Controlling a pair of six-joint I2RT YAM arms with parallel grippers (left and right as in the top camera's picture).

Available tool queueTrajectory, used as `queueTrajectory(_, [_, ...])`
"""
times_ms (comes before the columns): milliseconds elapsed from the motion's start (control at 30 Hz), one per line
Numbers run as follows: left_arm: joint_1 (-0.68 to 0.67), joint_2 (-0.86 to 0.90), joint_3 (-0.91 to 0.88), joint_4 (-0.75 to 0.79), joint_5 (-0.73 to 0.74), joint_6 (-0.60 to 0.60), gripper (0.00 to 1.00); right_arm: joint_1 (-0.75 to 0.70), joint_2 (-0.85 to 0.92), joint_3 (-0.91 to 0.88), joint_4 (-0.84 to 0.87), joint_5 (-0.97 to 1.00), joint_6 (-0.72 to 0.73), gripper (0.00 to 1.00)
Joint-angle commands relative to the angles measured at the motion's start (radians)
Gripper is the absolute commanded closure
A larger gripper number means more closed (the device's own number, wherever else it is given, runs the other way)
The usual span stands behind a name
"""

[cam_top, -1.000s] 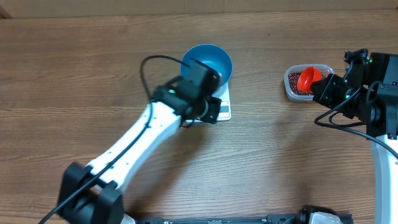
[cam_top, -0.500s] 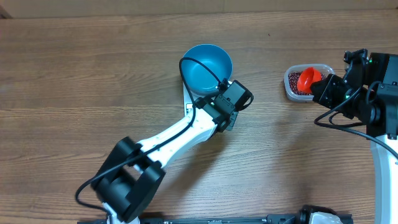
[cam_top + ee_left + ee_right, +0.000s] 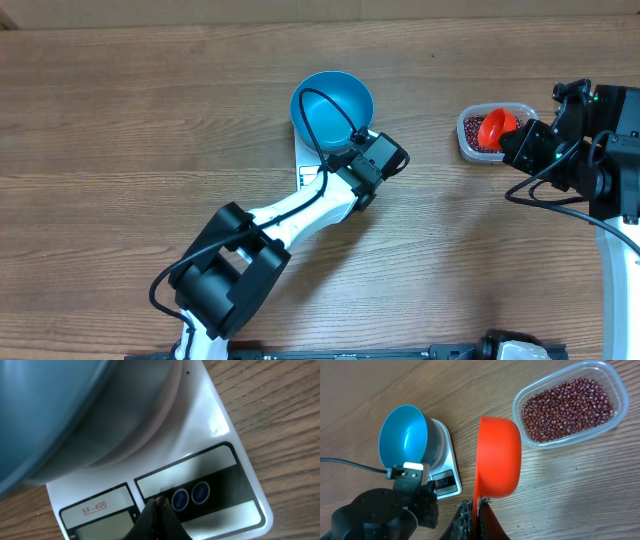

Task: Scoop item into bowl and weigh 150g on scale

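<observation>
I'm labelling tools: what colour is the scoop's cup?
Bright red-orange; the scoop shows best in the right wrist view.

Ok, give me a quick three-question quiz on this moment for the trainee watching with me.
1. True or false: the blue bowl already holds beans.
2. What does the right tool grip? A) the bowl B) the red-orange scoop C) nothing
3. Fill in: the shut tip of the left tool is down at the round ___ of the scale.
Key: 1 false, the bowl is empty; 2 B; 3 buttons.
</observation>
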State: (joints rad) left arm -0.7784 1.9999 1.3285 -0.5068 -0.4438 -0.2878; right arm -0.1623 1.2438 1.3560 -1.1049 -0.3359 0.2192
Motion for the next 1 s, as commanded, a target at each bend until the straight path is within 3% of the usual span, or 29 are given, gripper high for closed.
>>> queueTrajectory(0, [0.0,0.022,0.017,0.008,-0.027,0.019,0.96,-0.002,-0.007,0.035,-0.002,0.003,-0.008,0.96])
queueTrajectory(967, [0.034,0.04,0.009,0.014,0.053,0.02,0.96,-0.002,-0.007,0.035,-0.008,0.003,-0.011,0.96])
